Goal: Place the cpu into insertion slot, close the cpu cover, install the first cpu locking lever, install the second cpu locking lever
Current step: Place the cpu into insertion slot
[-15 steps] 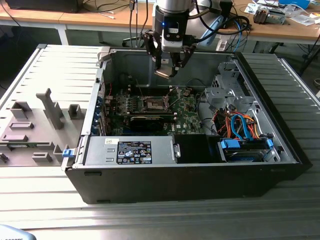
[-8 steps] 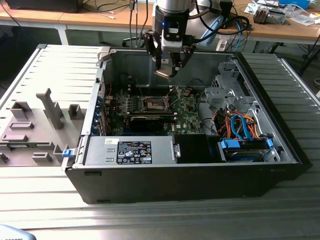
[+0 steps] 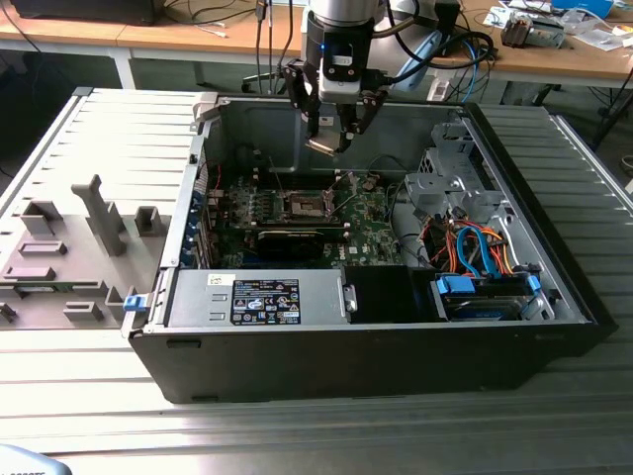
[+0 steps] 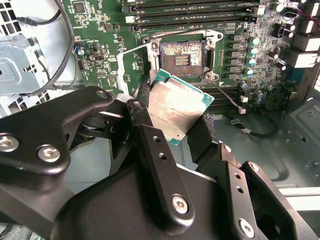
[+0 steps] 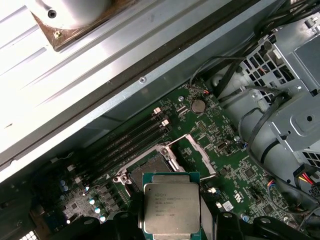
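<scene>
**While the cpu hangs in the gripper, the slot lies open**

As I look down both wrist views, the nearest thing is my gripper (image 4: pixel 177 122), its black fingers (image 4: pixel 155 150) clamped on opposite edges of the cpu (image 4: pixel 177 107). The cpu is off the board and tilted, silvery top facing the cameras (its green rim shows along two sides in the second wrist view).

Just past it is the slot (image 4: pixel 182 55), bare, with its dark centre and rows of contacts showing. The cover (image 4: pixel 120 70) is swung open, its frame lying off to one side of the slot. Around both spreads the green board (image 4: pixel 100 65), and beyond the slot run the long black memory slots (image 4: pixel 200 12).

Farther out, the exterior view shows the gripper (image 3: pixel 326 143) with the cpu (image 3: pixel 324 145) up near the far wall of the open black case (image 3: pixel 346 361), well above the slot (image 3: pixel 305 205). Orange and blue cables (image 3: pixel 475 247) bunch toward the exterior view's right. Under the case is a ribbed metal table (image 3: pixel 554 435), and a grey fixture (image 3: pixel 59 247) sits at the exterior view's left.
</scene>
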